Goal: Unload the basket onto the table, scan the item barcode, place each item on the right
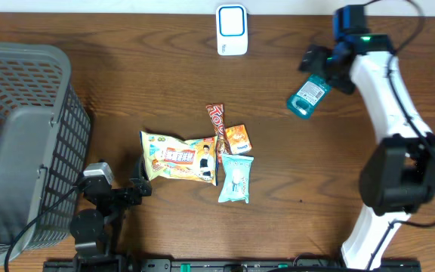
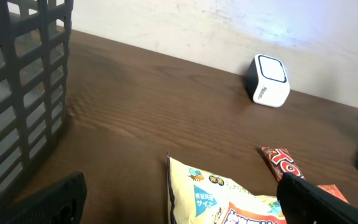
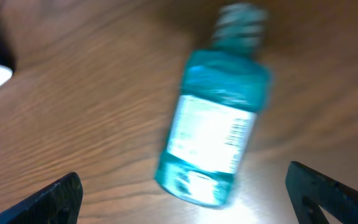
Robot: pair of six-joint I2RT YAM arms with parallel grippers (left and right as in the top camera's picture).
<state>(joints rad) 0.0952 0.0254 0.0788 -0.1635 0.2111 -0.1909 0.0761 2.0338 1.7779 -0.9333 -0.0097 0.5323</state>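
- Black fingertips of the right gripper frame the bottom of the wrist view. They are spread wide, with neither pad touching anything, so this pincer is released and empty.
- Between and below them is the teal bottle, the task's item. It seems to lie flat on the brown table with its cap pointing away, though the picture is blurred.
- Its white label faces up, and dark stripes that look like a barcode sit on the label's right edge. That side faces the wrist camera, not the scanner.
- From overhead the bottle sits just under the right gripper at the table's right rear, tilted, and well apart from the white scanner at the back edge.
- The scanner's window faces the workspace, probably so an item can be held up in front of it.
- Whether the code has been read cannot be told. Lying face up and apart from the scanner, the bottle looks parked, not presented.
- Held raised at the front left, the left gripper is also spread open and empty, aimed at the snack bag.
- A candy bar, an orange packet and a pale pouch lie clustered mid-table within either arm's reach, likely awaiting their turn.
- The grey basket stands at the far left, beside the left arm.
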